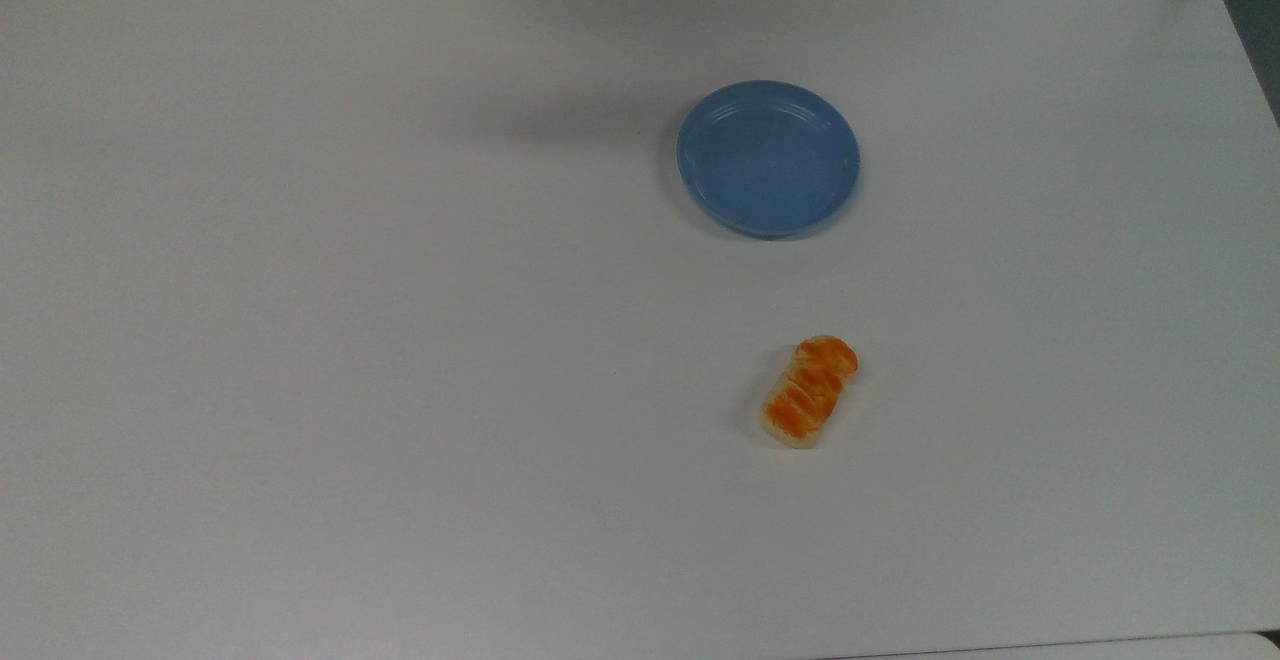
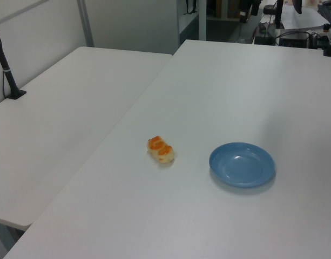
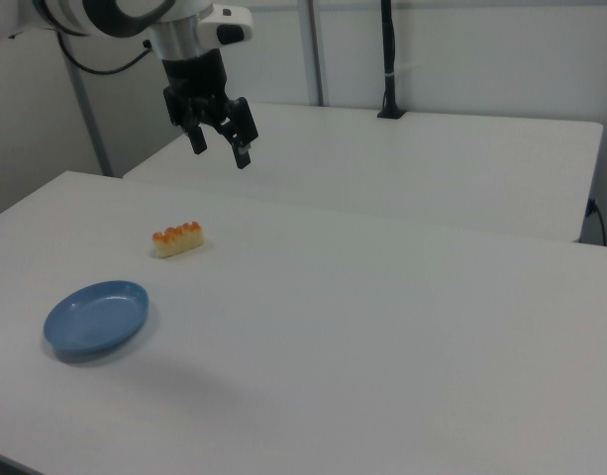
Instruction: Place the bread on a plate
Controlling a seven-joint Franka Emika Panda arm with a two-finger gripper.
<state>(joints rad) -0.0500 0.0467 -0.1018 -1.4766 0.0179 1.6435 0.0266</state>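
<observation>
Gripper [image 3: 220,150]: you have it high above the table, fingers spread apart, nothing between them, at the right view's upper left.
Bread [image 1: 811,390]: you'll find it lying flat on the white table [image 1: 400,340], glazed top up, nearer than the plate in the top view.
Plate [image 1: 768,158]: sits apart from the bread, nothing on it.

Overhead plus two opposite table-side views
</observation>
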